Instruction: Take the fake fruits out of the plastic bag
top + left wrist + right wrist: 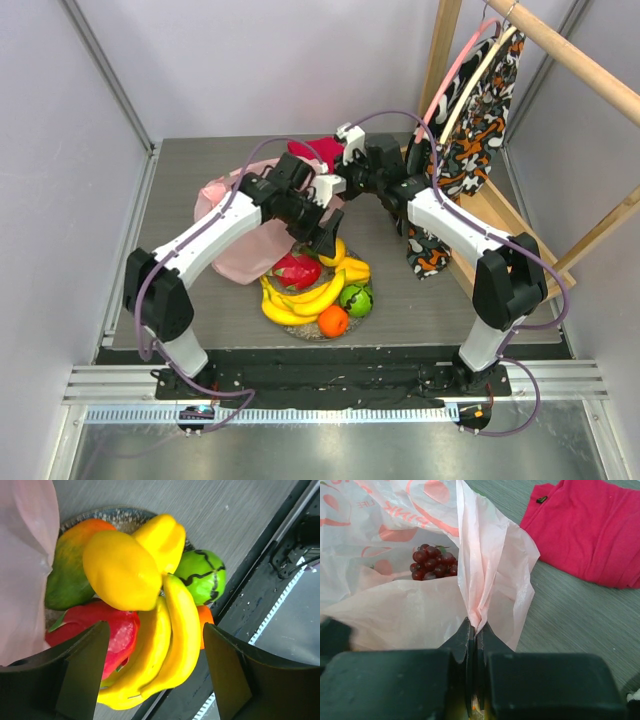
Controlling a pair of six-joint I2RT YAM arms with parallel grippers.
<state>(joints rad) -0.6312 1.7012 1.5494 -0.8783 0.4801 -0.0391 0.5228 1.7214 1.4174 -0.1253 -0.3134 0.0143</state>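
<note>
Fingers (80, 675) of the left gripper (156, 630) stand wide apart with nothing between them. They point down over the fake fruits (320, 290) heaped on the glittery plate (120, 514): bananas (167, 650), a dragon fruit (112, 632), a mango (67, 570), a smooth yellow fruit (120, 570), a yellow pepper-like piece (160, 537), a small watermelon (202, 575) and an orange (206, 625).

In the top view the left arm (210, 238) rises from its base at lower left, bends at the elbow and reaches up and right, its wrist tipped down above the pile. The right arm (455, 230) mirrors it from lower right, reaching up and left to the frame's centre. The right gripper (474, 630) is pressed tight on a pleat of the plastic bag (410, 610), and dark purple grapes (432, 562) lie inside the bag.

The bag lies left of centre, just beside the plate. The plate sits near the lower edge of the table (420, 305), with bare tabletop to its right. A folded red cloth (590, 530) lies just past the bag at upper centre. A wooden rack (445, 50) with a patterned garment (480, 110) fills the upper right, close beside the right arm.
</note>
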